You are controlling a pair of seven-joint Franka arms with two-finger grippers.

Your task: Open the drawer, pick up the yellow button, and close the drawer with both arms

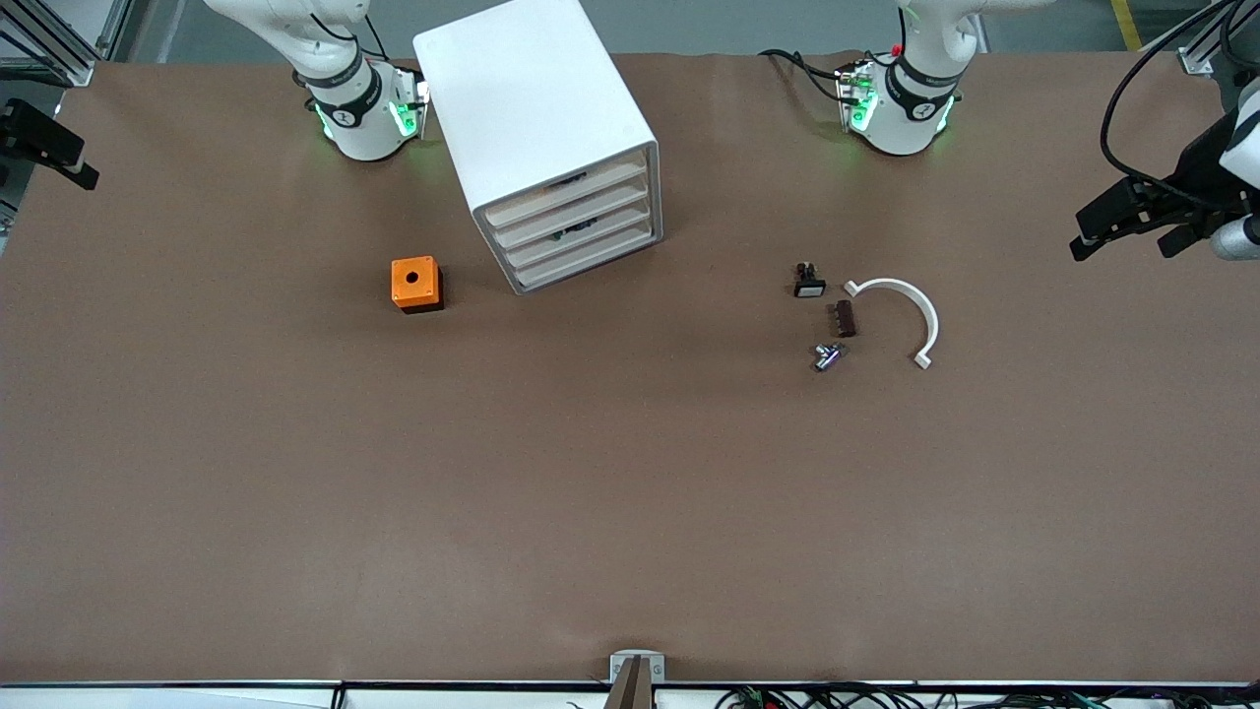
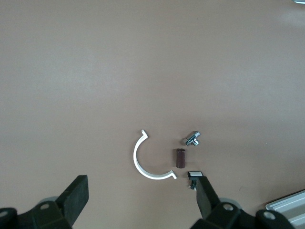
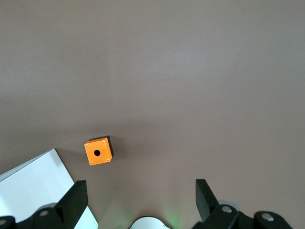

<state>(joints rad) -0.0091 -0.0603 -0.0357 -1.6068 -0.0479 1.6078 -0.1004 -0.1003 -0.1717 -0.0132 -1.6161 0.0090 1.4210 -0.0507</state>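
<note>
The white cabinet (image 1: 536, 108) stands near the right arm's base, its four drawers facing the front camera. The top drawer (image 1: 566, 194) is shut, level with the three below it. The button is in view. My left gripper (image 1: 1127, 236) hangs open and empty in the air at the left arm's end of the table. In the left wrist view (image 2: 143, 200) its jaws stand wide apart over the small parts on the table. My right gripper (image 1: 54, 148) is up at the right arm's end. In the right wrist view (image 3: 140, 200) it is open and empty.
An orange cube with a hole (image 1: 415, 284) (image 3: 97, 150) sits beside the cabinet. A white arc (image 1: 901, 310) (image 2: 143, 164), a brown part (image 1: 845, 318), a metal fitting (image 1: 827, 356) and a small black white-faced part (image 1: 809, 284) lie toward the left arm's end.
</note>
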